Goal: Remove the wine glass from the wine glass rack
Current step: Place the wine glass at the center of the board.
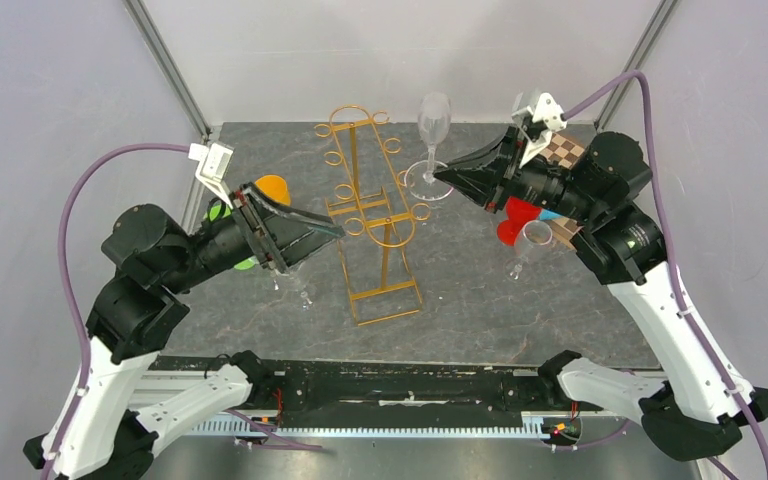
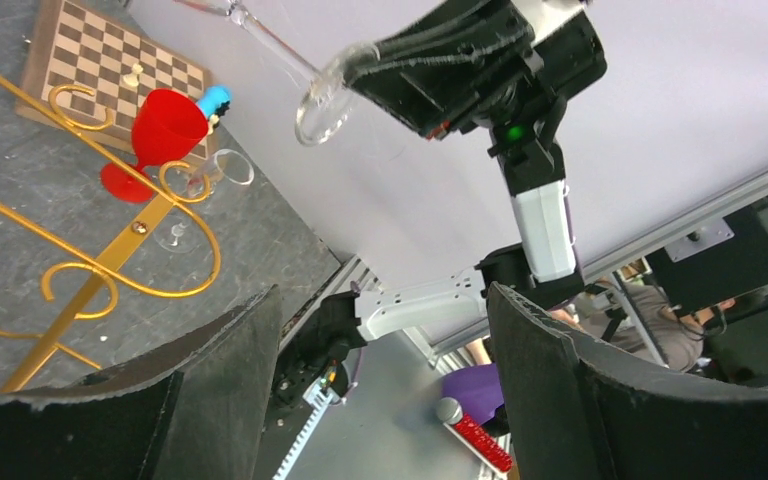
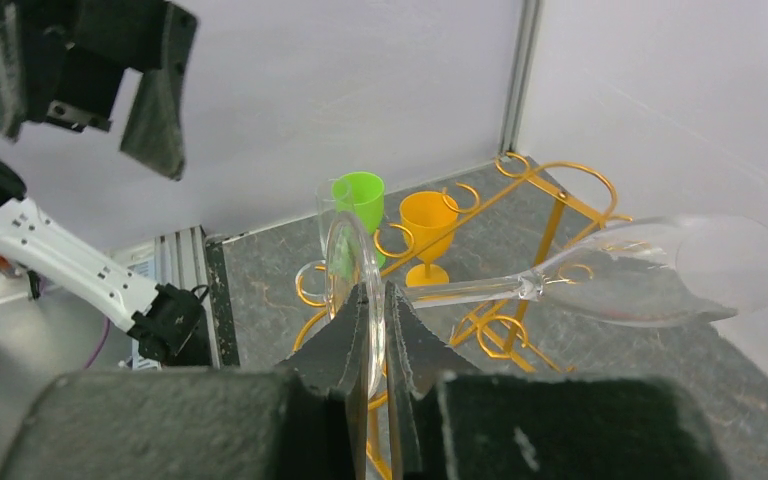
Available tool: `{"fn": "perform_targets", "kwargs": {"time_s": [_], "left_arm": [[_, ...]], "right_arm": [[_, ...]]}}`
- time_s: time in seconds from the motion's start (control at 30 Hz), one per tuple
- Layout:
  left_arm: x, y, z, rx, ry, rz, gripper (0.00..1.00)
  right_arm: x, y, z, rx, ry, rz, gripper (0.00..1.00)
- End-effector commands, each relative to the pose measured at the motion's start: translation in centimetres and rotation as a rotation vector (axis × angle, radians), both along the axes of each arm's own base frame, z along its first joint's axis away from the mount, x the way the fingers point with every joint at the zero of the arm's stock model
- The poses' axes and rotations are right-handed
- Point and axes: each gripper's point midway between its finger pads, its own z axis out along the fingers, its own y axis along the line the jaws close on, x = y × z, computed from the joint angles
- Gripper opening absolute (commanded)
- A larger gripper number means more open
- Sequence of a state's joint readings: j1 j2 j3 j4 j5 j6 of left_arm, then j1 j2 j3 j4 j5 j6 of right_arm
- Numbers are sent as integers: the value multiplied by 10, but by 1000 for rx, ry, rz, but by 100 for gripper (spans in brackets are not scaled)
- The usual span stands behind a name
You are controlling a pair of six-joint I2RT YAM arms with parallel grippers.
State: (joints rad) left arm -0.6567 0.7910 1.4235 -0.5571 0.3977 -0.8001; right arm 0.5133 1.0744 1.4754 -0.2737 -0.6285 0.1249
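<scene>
Bright, even, diffuse light in all three views, and no hard glare anywhere. Shadows on the grey table (image 1: 480, 300) fall soft and faint. The wine glass (image 1: 433, 122) catches only thin pale glints, nearly melting into the pale wall behind. Both wrist views are wide-angle. The left pincer (image 2: 382, 300) and right pincer (image 3: 375, 300) loom dark, soft-edged and out of focus close to the lens.

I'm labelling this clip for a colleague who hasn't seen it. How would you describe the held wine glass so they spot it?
Find the gold wine glass rack at the centre, then look just right of its far end. There the right tool pinches the round foot of a clear wine glass. The other clear glasses and the coloured goblets are in no tool's grip.
</scene>
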Motion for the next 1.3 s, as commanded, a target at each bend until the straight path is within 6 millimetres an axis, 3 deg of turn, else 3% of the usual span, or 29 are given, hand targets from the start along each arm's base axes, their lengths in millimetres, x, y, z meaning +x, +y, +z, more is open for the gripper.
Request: {"fn": "perform_targets", "kwargs": {"time_s": [0.0, 0.53, 1.07, 1.27], "left_arm": [[9, -5, 22, -108, 31, 16, 80], [32, -24, 26, -161, 146, 12, 79], [42, -35, 17, -168, 190, -1, 78], [43, -36, 12, -164, 202, -2, 73]], "right_arm": [[-27, 1, 37, 13, -236, 57, 0], [-60, 28, 43, 22, -462, 163, 0], [-88, 80, 30, 13, -563, 219, 0], [-99, 95, 26, 1, -586, 228, 0]]}}
